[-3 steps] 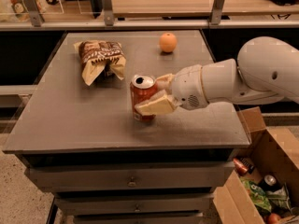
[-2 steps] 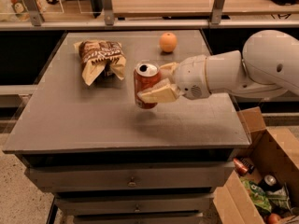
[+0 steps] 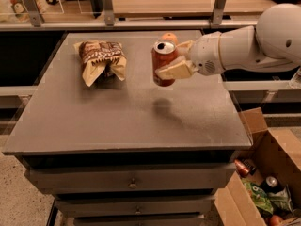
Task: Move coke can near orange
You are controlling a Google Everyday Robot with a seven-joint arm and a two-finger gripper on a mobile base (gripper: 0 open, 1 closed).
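Observation:
The red coke can (image 3: 163,65) with a silver top hangs above the grey table (image 3: 117,107), held upright. My gripper (image 3: 176,60) comes in from the right and is shut on the can, one tan finger in front and one behind. The can casts a shadow on the table below it. The orange (image 3: 170,36) sits at the table's far edge, mostly hidden behind the can's top; only its upper part shows.
A brown and tan snack bag (image 3: 99,60) lies at the table's back left. An open cardboard box (image 3: 263,182) with cans and packets stands on the floor at the lower right. A shelf rail (image 3: 141,25) runs behind the table.
My gripper has lifted the coke can off the table and carried it away from the front, toward the orange at the far edge.

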